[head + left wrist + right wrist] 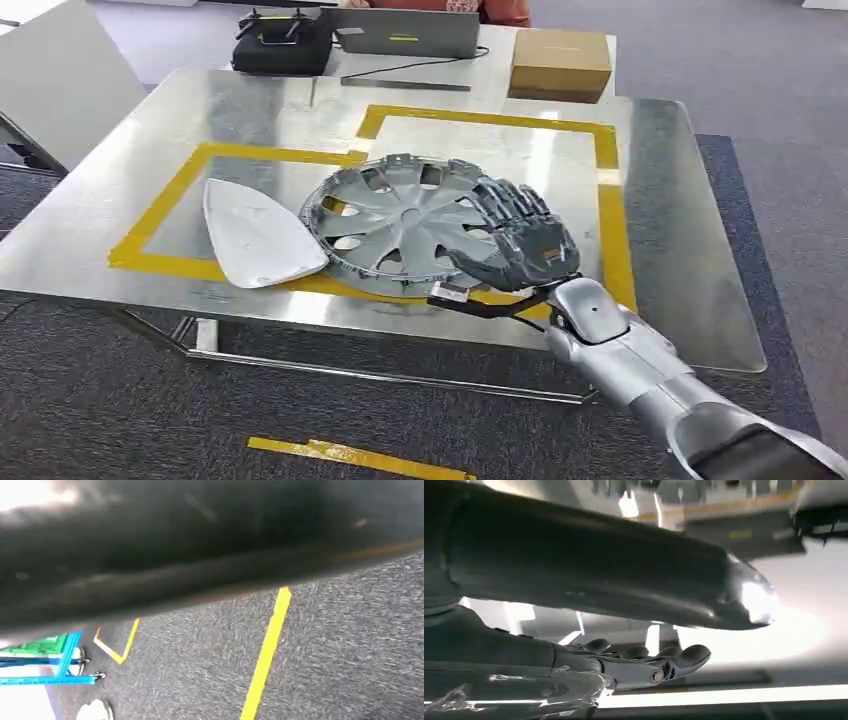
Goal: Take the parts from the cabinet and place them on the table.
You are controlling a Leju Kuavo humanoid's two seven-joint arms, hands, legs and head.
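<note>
Hubcap resting on the metal table under the robot's right hand.

Grey multi-spoke plastic hubcap (403, 226) lies flat on the shiny steel table (130, 140), overlapping the yellow tape outline (176, 185). The dark right hand (520, 238) lies over its right rim with fingers stretched across the spokes and the thumb at the edge; whether it is actually grasping the rim I cannot tell. A white iron-shaped plastic cover (255, 235) lies just beside the hubcap, on its left.
</note>
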